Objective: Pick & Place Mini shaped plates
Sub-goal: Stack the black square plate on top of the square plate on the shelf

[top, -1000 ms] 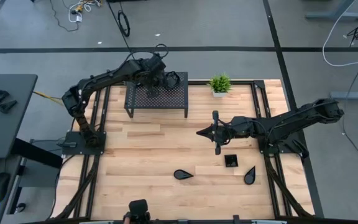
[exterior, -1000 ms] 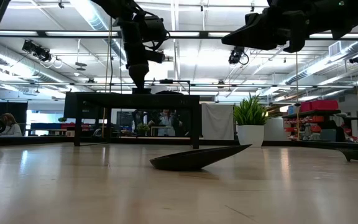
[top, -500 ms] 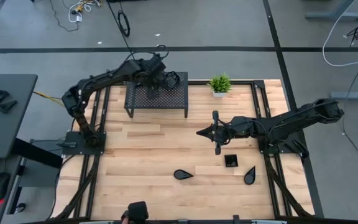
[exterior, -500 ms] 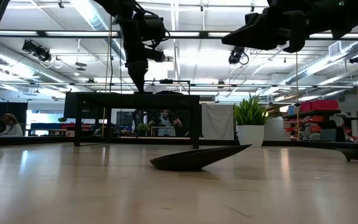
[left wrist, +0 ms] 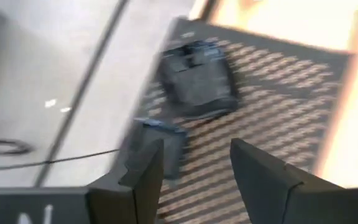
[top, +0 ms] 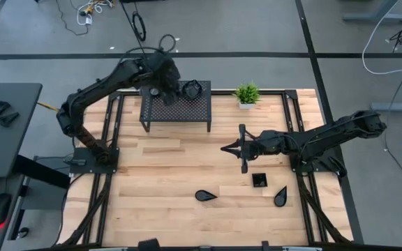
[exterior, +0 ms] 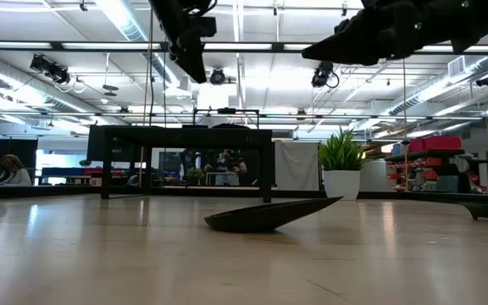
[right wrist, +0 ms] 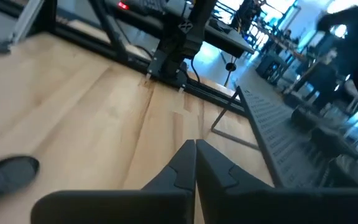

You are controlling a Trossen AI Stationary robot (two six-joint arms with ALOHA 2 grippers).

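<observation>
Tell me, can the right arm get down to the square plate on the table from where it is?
Probably yes. The right hand hangs shut above bare wood, and the square plate lies just nearer the front edge with nothing over it; the teardrop plates sit apart from it.

Left claw about half open, nothing between the two dark fingers. It hangs over the black mesh rack. Three small dark plates on the mesh, among them a squarish one lying farther from the claw, and a second one just past the fingertips (motion blur, exact shape unclear). These two plates lie close together; whether they touch is unclear. Grey floor with a dark seam line beyond the rack's edge; light wood counter past the rack's other sides.
</observation>
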